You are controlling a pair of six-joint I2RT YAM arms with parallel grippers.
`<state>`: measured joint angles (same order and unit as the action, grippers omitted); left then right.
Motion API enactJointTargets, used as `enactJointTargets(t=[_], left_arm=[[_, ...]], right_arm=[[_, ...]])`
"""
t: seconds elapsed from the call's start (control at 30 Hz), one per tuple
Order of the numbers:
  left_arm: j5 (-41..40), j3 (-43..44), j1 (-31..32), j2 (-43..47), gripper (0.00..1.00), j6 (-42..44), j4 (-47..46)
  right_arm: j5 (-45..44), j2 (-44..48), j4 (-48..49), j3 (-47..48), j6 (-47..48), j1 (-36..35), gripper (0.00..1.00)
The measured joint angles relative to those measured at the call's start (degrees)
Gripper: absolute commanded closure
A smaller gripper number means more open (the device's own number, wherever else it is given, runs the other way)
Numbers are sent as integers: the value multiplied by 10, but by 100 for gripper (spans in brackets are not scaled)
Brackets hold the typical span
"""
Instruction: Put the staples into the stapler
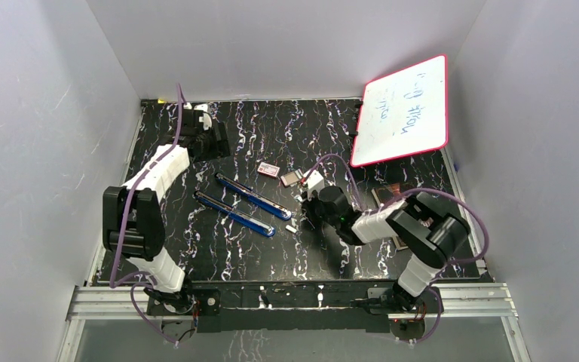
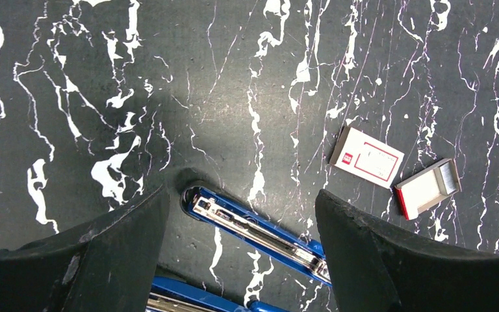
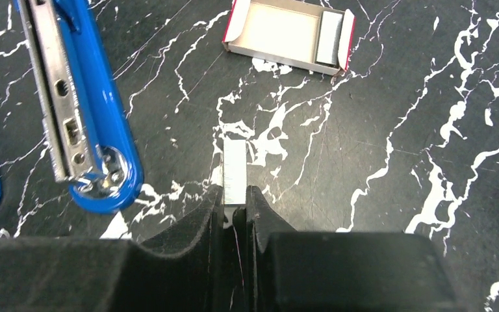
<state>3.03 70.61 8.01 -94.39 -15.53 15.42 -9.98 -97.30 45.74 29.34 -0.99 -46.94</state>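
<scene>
Strip of staples: near centre of black marbled table, lying flat, near end pinched by right gripper. Blue stapler, metal channel exposed: just left of strip. Open box tray: farther back. Left gripper: far left, fingers wide apart above stapler end.

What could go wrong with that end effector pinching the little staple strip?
The right end effector pinches only the near end of the staple strip, so it might twist, slip out or break apart. The blue stapler has a narrow metal channel, so a tilted strip could miss it.
</scene>
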Motion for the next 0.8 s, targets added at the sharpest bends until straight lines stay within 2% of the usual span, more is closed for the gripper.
enactJointTargets(t=[0.17,0.37,0.5,0.67,0.8], left_arm=[[8,12,0,-24,18,-3,-2],[8,15,0,-38,17,-6,-7],[-5,15,0,-67,17,-12,-3],[-41,21,0,-122,18,-31,37],[-73,53,0,-151,23,-49,79]], right_arm=[[7,70,-89,10,21,0,100],[35,111,-162,83,36,0,100],[71,107,-215,137,31,-3,100],[91,54,-294,216,23,-28,100],[92,11,-348,280,16,-51,100]])
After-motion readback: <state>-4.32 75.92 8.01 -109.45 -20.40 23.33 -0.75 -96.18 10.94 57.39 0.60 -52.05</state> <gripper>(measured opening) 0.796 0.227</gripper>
